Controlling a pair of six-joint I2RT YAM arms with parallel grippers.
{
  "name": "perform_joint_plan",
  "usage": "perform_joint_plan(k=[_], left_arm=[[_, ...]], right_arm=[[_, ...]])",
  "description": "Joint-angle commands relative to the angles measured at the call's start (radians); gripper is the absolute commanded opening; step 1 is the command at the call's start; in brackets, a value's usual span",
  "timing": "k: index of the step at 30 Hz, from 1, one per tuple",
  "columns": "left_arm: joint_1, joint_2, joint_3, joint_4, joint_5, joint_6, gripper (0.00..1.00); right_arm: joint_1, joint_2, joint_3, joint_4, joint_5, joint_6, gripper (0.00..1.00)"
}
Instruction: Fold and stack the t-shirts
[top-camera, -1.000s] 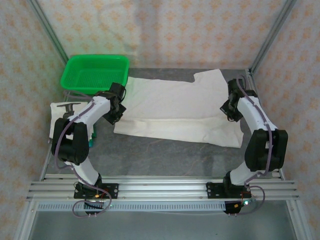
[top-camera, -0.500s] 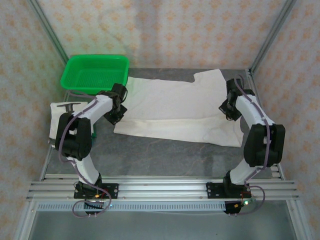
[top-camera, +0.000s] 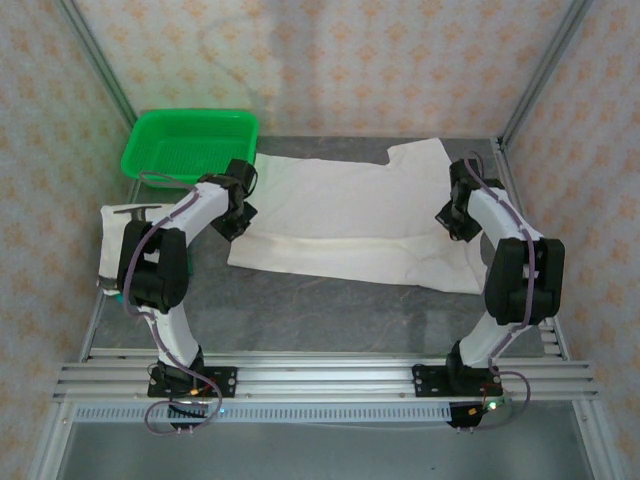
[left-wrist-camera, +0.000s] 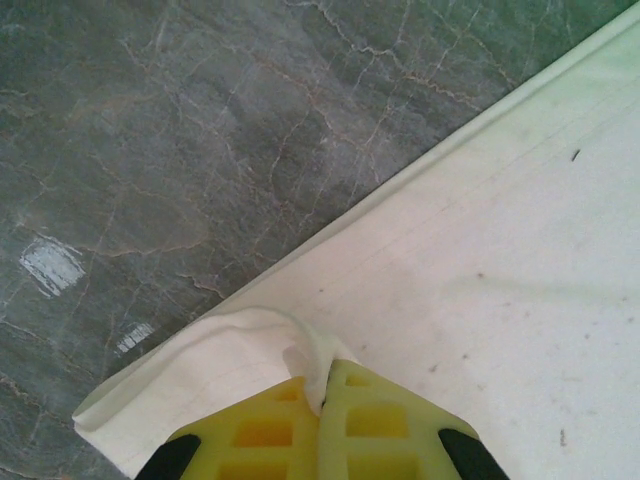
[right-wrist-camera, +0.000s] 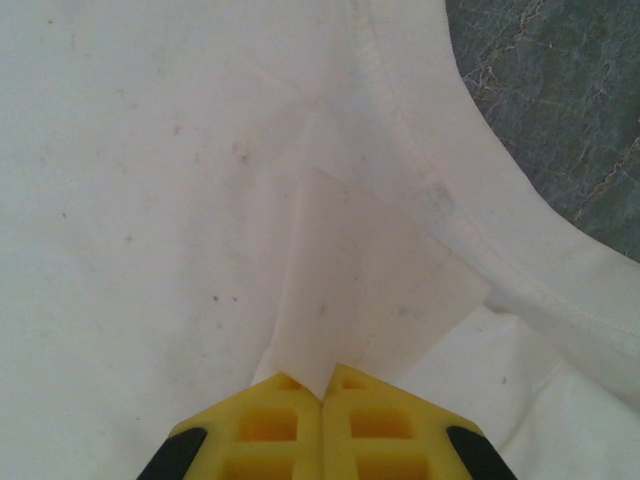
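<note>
A large white t-shirt (top-camera: 350, 210) lies spread across the grey table, its near long edge doubled over. My left gripper (top-camera: 233, 218) sits at the shirt's left end. In the left wrist view the left gripper (left-wrist-camera: 325, 385) is shut on a pinched ridge of the t-shirt (left-wrist-camera: 500, 280) near its hem corner. My right gripper (top-camera: 455, 215) is at the shirt's right end by the collar. The right wrist view has the right gripper (right-wrist-camera: 322, 385) shut on a raised fold of the t-shirt (right-wrist-camera: 150, 200). A second folded t-shirt (top-camera: 112, 240) with a small dark mark lies at the far left.
A green mesh basket (top-camera: 190, 140) stands at the back left, just beyond the shirt's left end. Metal frame posts rise at the back corners. Bare grey table (top-camera: 330, 310) lies between the shirt and the arm bases.
The left gripper has shifted a little toward the far side and the right one has come down a little, each still pinching the shirt. The cloth near the right gripper has gathered slightly.
</note>
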Motion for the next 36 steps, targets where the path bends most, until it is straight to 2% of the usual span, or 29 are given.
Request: perform_joint_plan(k=[1,15,18,19,20,21,22,24,29,30,32,36], left_arm=[[0.014,0.017,0.055,-0.037,-0.040,0.025,0.00],[0.015,0.048,0.063,-0.042,-0.050,0.024,0.00],[0.016,0.049,0.046,-0.033,-0.051,0.018,0.03],[0.017,0.050,0.043,-0.029,-0.047,0.017,0.08],[0.017,0.052,0.041,-0.026,-0.041,0.016,0.14],[0.018,0.051,0.039,-0.022,-0.033,0.017,0.19],[0.019,0.049,0.037,-0.015,-0.023,0.018,0.28],[0.018,0.027,0.025,0.007,-0.012,0.021,0.47],[0.013,-0.066,-0.024,0.086,-0.011,0.069,0.88],[0.006,-0.082,-0.028,0.097,-0.010,0.087,0.94],[-0.020,-0.100,-0.020,0.101,-0.010,0.141,1.00],[-0.084,-0.087,-0.003,0.113,0.019,0.191,0.99]], right_arm=[[-0.008,0.015,-0.007,0.012,0.020,-0.004,0.00],[-0.011,0.023,-0.020,0.025,0.018,-0.004,0.00],[-0.012,0.031,-0.020,0.040,0.015,-0.006,0.07],[-0.012,0.034,-0.019,0.050,0.007,-0.011,0.16],[-0.012,0.035,-0.019,0.067,-0.014,-0.029,0.32],[-0.012,0.030,-0.021,0.086,-0.035,-0.043,0.44],[-0.012,0.019,-0.026,0.102,-0.050,-0.050,0.54],[-0.012,-0.014,-0.034,0.119,-0.054,-0.071,0.65],[-0.011,-0.160,-0.119,0.178,-0.005,-0.127,0.84],[-0.012,-0.199,-0.151,0.192,0.012,-0.125,0.86],[-0.012,-0.276,-0.220,0.225,0.003,-0.127,0.86],[-0.012,-0.403,-0.379,0.320,-0.128,-0.110,0.85]])
